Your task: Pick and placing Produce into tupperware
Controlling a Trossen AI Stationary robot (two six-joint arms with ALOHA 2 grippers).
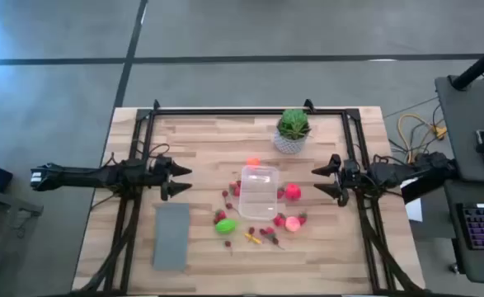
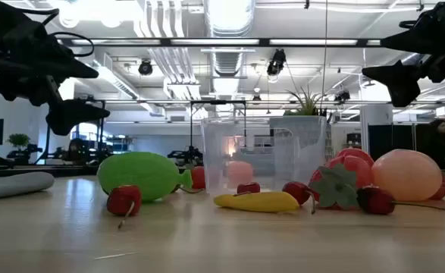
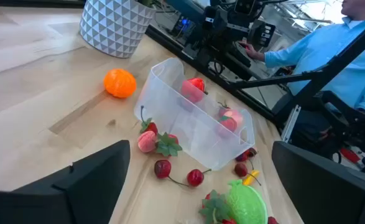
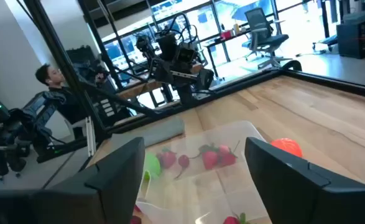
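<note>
Nothing is held: this looks like the start, or a gap between picks. The left gripper (image 1: 178, 181) hovers left of the clear tub (image 1: 259, 193), fingers spread wide and empty; the right gripper (image 1: 319, 181) hangs on the tub's other side, fingers also apart and bare. The tub stands mid-desk (image 1: 209, 136) with the produce scattered round it: an orange ball (image 3: 119, 83) near the plant pot (image 1: 291, 142), a green piece (image 1: 226, 226), cherries (image 3: 179, 173), and pink fruit (image 1: 291, 193). Whether anything already lies inside the tub is hard to judge through its clear walls. Next, one arm should descend on a nearby piece and close squarely on it.
</note>
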